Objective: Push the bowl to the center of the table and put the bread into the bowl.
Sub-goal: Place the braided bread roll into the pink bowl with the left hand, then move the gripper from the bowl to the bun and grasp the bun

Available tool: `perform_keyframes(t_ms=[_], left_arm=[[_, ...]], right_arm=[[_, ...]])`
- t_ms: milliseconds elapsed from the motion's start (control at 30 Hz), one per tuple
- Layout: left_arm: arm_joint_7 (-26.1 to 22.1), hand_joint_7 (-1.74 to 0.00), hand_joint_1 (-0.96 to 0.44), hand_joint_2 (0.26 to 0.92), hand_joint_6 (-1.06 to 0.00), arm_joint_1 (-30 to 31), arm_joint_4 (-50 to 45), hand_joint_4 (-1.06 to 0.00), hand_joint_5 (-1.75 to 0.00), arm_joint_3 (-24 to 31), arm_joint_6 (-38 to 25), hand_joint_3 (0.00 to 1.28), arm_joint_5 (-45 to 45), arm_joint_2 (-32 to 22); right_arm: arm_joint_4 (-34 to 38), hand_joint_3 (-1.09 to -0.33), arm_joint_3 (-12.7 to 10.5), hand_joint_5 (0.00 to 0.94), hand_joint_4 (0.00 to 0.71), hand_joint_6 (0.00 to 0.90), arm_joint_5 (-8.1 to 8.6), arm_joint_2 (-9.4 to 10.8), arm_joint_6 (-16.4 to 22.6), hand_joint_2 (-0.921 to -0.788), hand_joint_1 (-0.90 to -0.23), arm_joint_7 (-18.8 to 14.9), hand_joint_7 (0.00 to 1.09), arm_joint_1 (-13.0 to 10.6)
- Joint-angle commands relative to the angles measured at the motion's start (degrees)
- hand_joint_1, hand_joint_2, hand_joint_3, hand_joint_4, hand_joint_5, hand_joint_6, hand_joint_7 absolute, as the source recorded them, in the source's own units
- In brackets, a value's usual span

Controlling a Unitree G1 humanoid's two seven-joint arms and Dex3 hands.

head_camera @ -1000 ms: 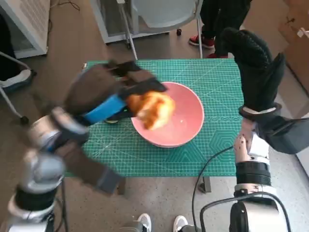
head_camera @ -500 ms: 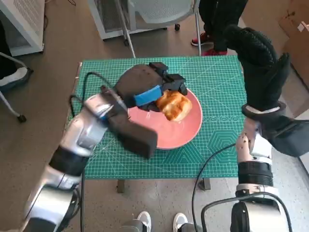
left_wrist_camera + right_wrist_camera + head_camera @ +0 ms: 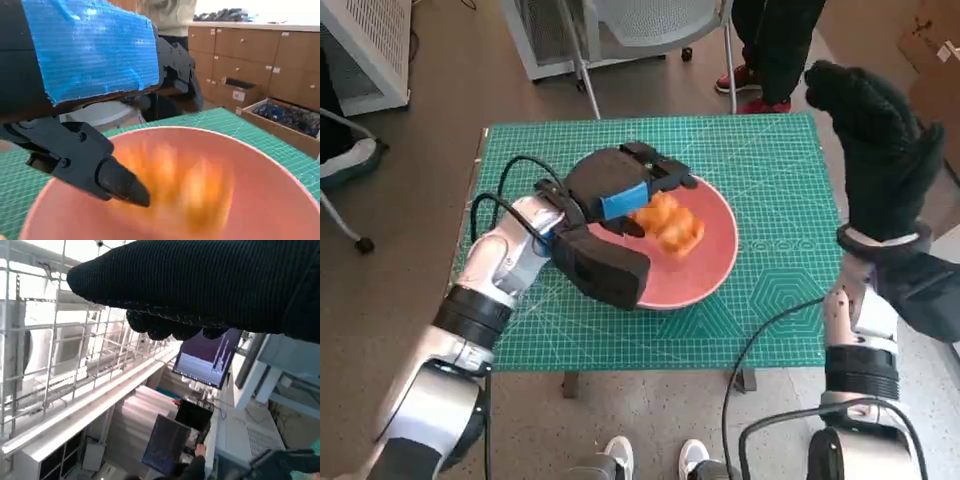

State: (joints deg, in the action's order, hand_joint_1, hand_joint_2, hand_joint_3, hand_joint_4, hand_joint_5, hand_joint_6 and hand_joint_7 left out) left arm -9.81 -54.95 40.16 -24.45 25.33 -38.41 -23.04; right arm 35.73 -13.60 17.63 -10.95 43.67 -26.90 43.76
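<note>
The pink bowl (image 3: 720, 265) stands near the middle of the green cutting mat (image 3: 770, 170). The golden bread (image 3: 670, 225) lies inside the bowl, just right of my left hand (image 3: 620, 185), which hovers over the bowl's left half with its fingers spread. In the left wrist view the bread (image 3: 190, 195) is a blur low in the bowl (image 3: 260, 165), apart from the black fingers (image 3: 100, 170) above it. My right hand (image 3: 875, 150) is raised high at the table's right edge, fingers up and holding nothing; its glove (image 3: 210, 285) covers the top of the right wrist view.
A chair (image 3: 650, 30) and a person's legs with red shoes (image 3: 760, 60) stand behind the table. A black cable (image 3: 760, 340) hangs over the front right edge. Shoes (image 3: 650, 462) show at the front. A cardboard box (image 3: 930, 60) sits at the far right.
My left hand carried the bread over the bowl and lowered it. The bread has left the fingers and now lies in the bowl. The right hand stayed raised.
</note>
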Motion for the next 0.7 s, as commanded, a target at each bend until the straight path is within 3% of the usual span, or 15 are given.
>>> perform_keyframes(t_ms=[33,433,700], left_arm=[[1.12,-0.23,-0.67,0.870,-0.14,-1.35,0.41,-0.07,0.00,0.17,2.76,0.01,-0.12,-1.79],[0.93,-0.23,-0.77,0.917,-0.15,1.93,-3.29,-0.04,-0.01,5.31,9.63,0.01,5.54,-7.54],[0.75,-0.14,-0.70,0.863,-0.27,6.39,-8.75,-0.12,-0.01,10.57,12.54,0.00,8.53,-14.32]], right_arm=[[0.14,-0.468,0.30,0.005,0.349,0.452,-1.13,0.05,-0.10,-0.921,-0.482,1.20,0.00,-1.63],[0.69,-0.467,0.99,0.003,0.350,0.446,-0.97,0.48,-0.03,-0.921,-0.494,1.25,0.00,-1.39],[0.79,-0.465,1.16,0.001,0.345,0.448,0.16,0.82,-0.80,-0.921,-0.501,0.44,0.00,-1.42]])
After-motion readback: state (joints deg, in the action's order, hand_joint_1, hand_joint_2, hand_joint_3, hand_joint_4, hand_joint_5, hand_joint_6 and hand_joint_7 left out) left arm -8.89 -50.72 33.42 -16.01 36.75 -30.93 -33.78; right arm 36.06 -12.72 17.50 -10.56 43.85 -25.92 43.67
